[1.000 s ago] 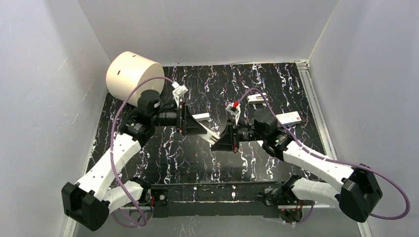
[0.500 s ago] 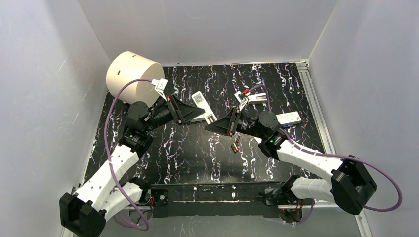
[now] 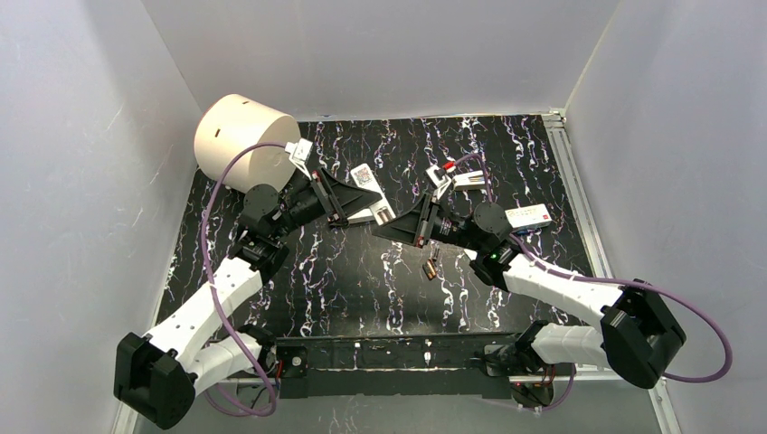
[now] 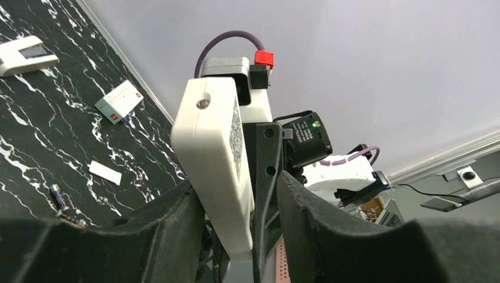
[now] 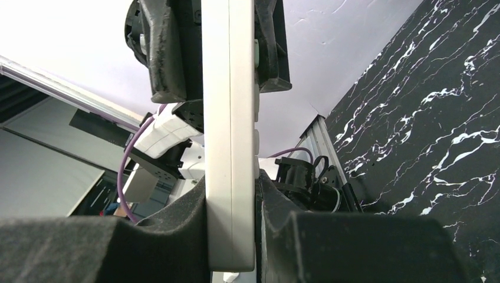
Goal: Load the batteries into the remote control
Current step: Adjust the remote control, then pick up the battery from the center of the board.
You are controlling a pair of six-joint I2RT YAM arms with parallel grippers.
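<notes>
Above the middle of the marbled black table (image 3: 344, 289), the remote control (image 5: 230, 118) is held aloft, clamped narrowly across its thickness by the right gripper (image 5: 231, 194). Its other end is bracketed by the left gripper (image 4: 237, 200); whether those jaws are pressing it cannot be told. The batteries (image 3: 431, 267) are seen lying on the table, near and right of the remote. A handover is judged to be in hand: left pads should be seated flat, clear of the buttons, before any release, with the battery recess kept reachable. A QR label is carried on the remote; no brand is legible. Print on the red-marked box (image 3: 529, 215) is too small.
</notes>
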